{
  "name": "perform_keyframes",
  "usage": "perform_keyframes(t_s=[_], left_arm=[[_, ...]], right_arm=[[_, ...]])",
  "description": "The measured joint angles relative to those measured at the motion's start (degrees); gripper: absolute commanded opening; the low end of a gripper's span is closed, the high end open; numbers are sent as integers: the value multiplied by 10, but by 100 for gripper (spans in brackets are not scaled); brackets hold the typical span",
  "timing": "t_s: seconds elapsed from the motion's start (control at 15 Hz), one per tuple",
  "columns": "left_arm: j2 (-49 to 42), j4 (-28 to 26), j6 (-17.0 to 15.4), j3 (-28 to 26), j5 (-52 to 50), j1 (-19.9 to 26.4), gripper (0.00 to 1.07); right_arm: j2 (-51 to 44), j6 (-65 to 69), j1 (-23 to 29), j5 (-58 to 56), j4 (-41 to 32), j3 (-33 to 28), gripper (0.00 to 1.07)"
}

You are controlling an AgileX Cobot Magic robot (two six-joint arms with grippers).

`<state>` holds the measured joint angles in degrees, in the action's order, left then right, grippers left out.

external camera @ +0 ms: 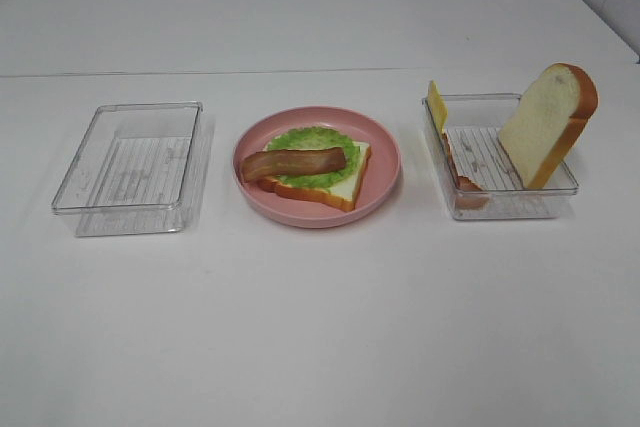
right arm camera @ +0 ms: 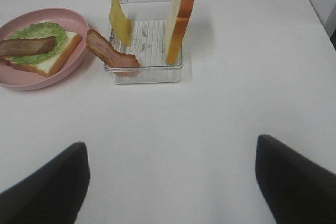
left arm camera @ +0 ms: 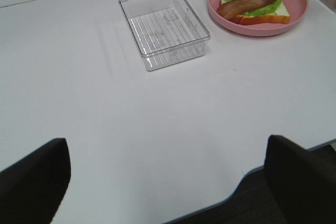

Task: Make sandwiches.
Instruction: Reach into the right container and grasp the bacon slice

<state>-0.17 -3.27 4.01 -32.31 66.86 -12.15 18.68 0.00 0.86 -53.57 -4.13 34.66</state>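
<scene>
On the plate (external camera: 385,152), 1 bread slice (external camera: 348,182) lies flat, with lettuce (external camera: 315,139) on it and 1 bacon strip (external camera: 295,162) laid across the lettuce. The other pieces are found in the right tray (external camera: 510,205). The 2nd bread slice (external camera: 548,122) stands on edge, tilted, at the side away from the plate. The cheese (external camera: 437,105) is propped at the wall nearest the plate, its top above the rim. The 2nd bacon strip (external camera: 462,182) is draped along that same wall. Nothing is seen in the left tray (external camera: 70,182).

The left hand (left arm camera: 168,182) and the right hand (right arm camera: 170,182) are both spread wide, gripping nothing, over the desk (external camera: 320,347) and well apart from the food.

All pieces are judged to be light toys. The cheese looks thin and fairly stiff, so its free top edge could be pinched. The bacon seems thin and possibly pliable, best taken at its raised end. The thick bread is probably soft and would be gripped across its thickness near the top crust, without hard squeezing.
</scene>
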Motion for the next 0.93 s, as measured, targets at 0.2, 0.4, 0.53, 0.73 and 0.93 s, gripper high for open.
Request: perform_keyframes(t_s=[0.2,0.4,0.53,0.73,0.93], left_arm=[[-1,0,0,10,-23,0,95],[-1,0,0,34,-57,0,95],[-1,0,0,36,-62,0,95],[-1,0,0,36,-64,0,95],[-1,0,0,36,-64,0,95]], right_arm=[[131,0,0,10,-11,54,81],[317,-23,0,9,-64,135,81],[417,-57,0,-7,-103,186,81],[561,-108,0,-41,-156,265,81],[662,-127,24,-61,-168,330,81]])
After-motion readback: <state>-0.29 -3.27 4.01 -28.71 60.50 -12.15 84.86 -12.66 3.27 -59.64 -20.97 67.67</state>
